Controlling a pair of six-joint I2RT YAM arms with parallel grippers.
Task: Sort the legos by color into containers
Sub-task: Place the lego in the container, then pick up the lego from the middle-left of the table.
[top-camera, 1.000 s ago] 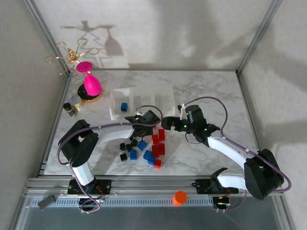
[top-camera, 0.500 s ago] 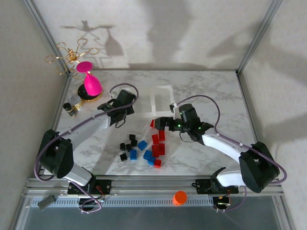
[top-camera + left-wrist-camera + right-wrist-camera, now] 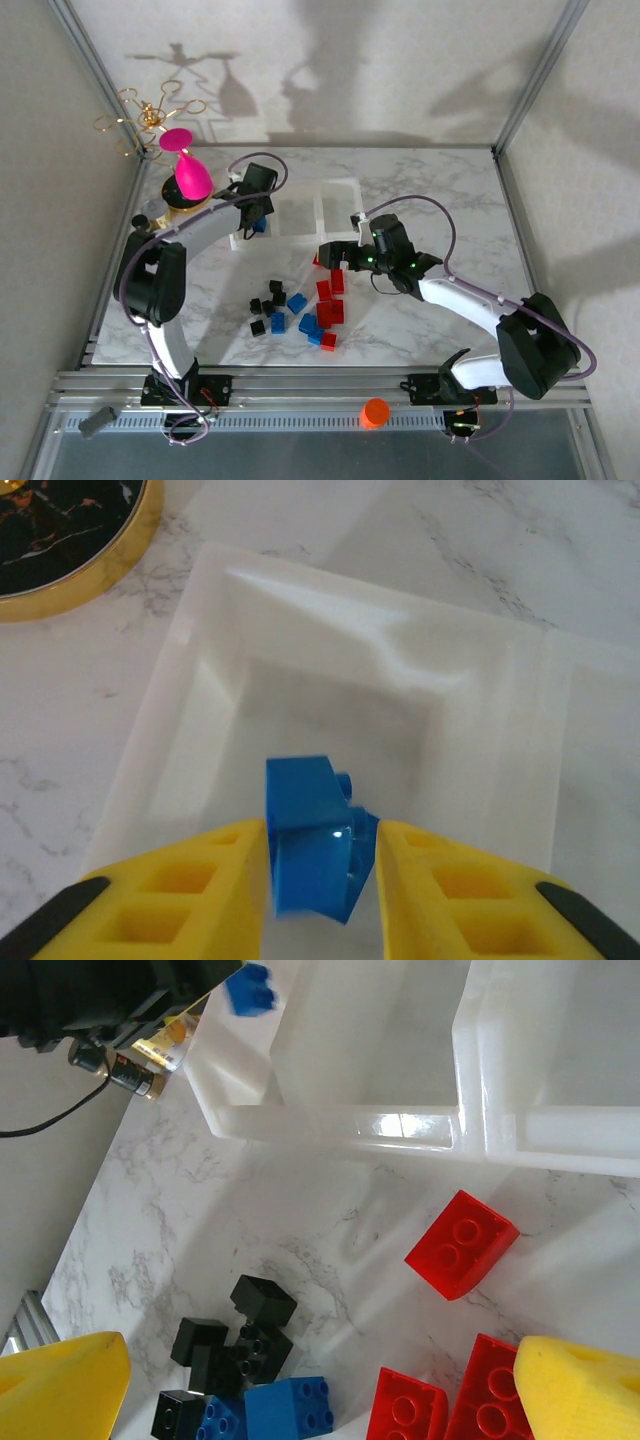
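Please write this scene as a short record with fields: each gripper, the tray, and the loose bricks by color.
left gripper: shut on a blue brick, above the tray's left bin
right gripper: open, over the table just in front of the tray
tray: three clear bins joined in a row
red bricks: loose on the table, in front of the tray
black bricks: loose cluster, left of the red ones
loose blue bricks: a few, between and beside the black and red ones
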